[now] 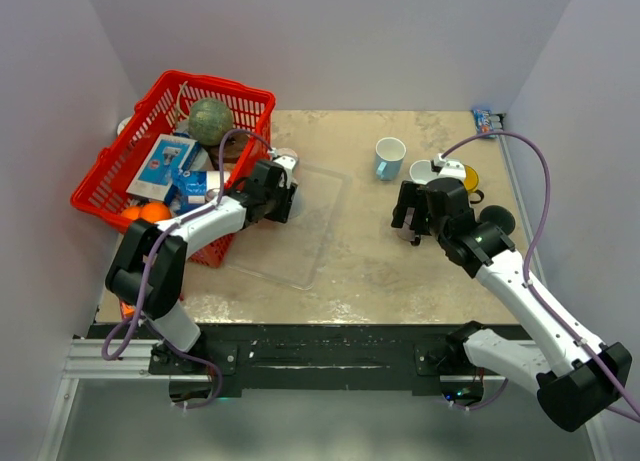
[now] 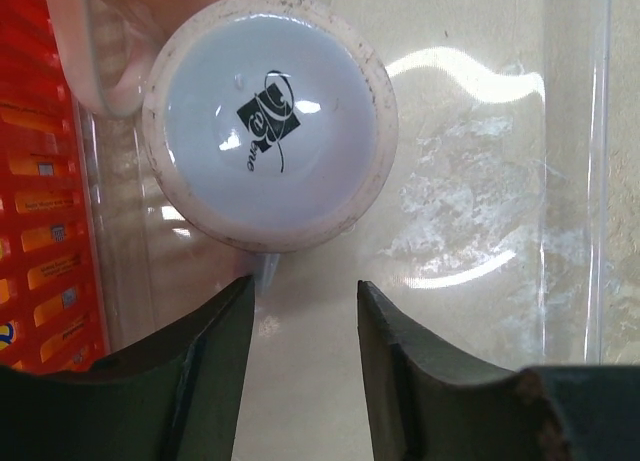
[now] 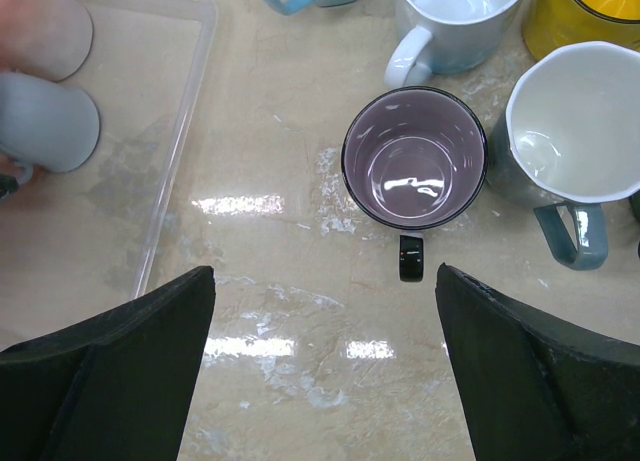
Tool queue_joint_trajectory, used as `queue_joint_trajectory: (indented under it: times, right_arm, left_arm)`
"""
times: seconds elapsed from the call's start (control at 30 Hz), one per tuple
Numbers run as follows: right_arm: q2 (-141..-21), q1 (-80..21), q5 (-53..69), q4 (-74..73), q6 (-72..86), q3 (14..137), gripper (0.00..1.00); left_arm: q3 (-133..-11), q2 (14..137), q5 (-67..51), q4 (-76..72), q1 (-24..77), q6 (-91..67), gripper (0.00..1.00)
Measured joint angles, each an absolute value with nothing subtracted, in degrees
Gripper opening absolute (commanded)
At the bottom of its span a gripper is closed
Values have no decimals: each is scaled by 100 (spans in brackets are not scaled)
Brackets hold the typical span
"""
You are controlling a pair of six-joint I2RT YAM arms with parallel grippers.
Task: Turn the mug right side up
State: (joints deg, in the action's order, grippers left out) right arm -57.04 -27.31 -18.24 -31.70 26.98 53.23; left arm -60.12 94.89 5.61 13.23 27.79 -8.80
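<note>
From the top camera, the beige marbled table (image 1: 380, 271) carries a clear plastic tray (image 1: 320, 241) left of centre. The left hand (image 1: 283, 196) hangs over the tray's upper left corner, beside a red lattice basket (image 1: 225, 85) in the upper left of the frame. The right hand (image 1: 408, 226) sits right of centre, near a yellow cup (image 1: 465, 176), with a pale blue cup (image 1: 390, 158) standing upright above it. In the left wrist view the mug (image 2: 270, 121) fills the upper left of the frame, standing upside down inside the tray. Its round, glossy white base bears a black printed logo within a scuffed matte ring, and a thick pinkish loop, another mug's handle by the look of it, curves off to the top left. The left hand's dark fingers (image 2: 215, 351) rise from the bottom edge, parted moderately and holding nothing, their tips just below the mug. In the right wrist view the right hand's fingers (image 3: 150, 331) are spread wide and empty at the bottom corners. Above the gap stands an upright dark cup (image 3: 413, 161) with a glossy purple inside, its handle pointing down. A white cup (image 3: 460, 21) is above it, and a grey-blue cup (image 3: 575, 121) with a white inside is at the right
</note>
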Motion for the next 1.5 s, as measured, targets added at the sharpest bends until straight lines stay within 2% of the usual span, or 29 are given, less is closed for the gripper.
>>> queue_joint_trajectory:
  times: [0.33,0.7,0.97,1.23,1.27,1.3,1.5]
  right_arm:
    - [-5706,-2731,-1824,-3170,2700,5323,93]
    - [-5771,-2731,-1822,-3170,2705,5323,93]
    - [-5774,-2731,-1763,-3170,2742,5323,93]
    - [-5774,-2731,-1682,-3168,2742,5323,93]
    - [-5774,-2731,-1678,-3168,2742,5321,93]
    - [-5774,-2731,-1673,-3164,2742,5317,93]
    - [-5774,-2731,-1557,-3157,2744,5295,93]
  left_arm:
    - [-6010,9537,1070,1138,2827,-880,54]
    - [-5988,9769,1194,958,2886,-836,39]
    - [-5865,9835,1243,692,2943,-834,36]
    - [-5837,9839,1321,558,3070,-838,17]
    - [-5837,9839,1358,545,3085,-836,13]
    - [-5835,9839,1382,539,3098,-840,2]
    - [-5824,9837,1557,523,3205,-840,0]
